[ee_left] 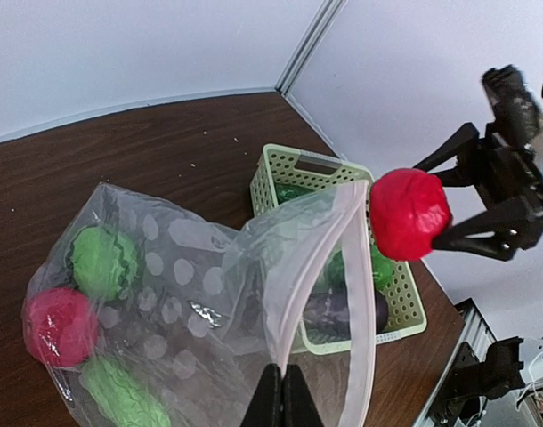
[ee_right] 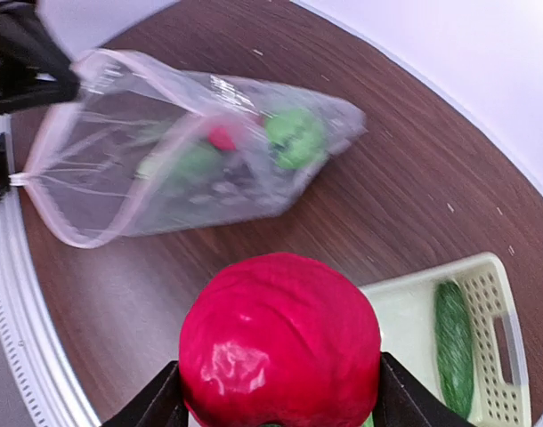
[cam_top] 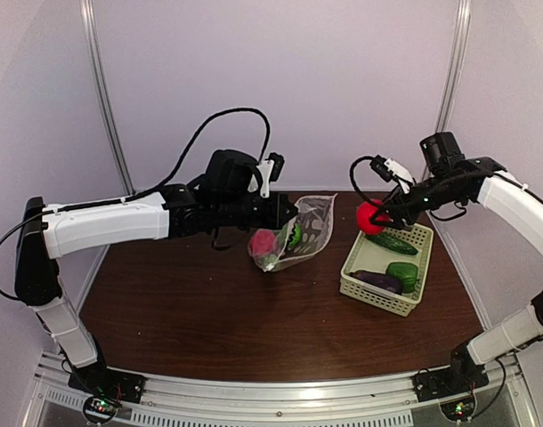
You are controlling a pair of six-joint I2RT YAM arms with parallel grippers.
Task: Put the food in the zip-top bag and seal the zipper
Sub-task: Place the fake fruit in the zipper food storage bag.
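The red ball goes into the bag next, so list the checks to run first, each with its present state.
1. Grip on the load: right gripper shut on red ball: ok.
2. Bag support: left gripper pinches the rim and holds the bag up: ok.
3. Mouth open: the rim gapes in a loop in both wrist views: ok.
4. Ball lined up with the mouth: not ok; it hangs outside the rim, by the basket.
5. Room inside: food inside lies at the closed end: looks ok.
6. Far side of the rim steady: cannot tell.
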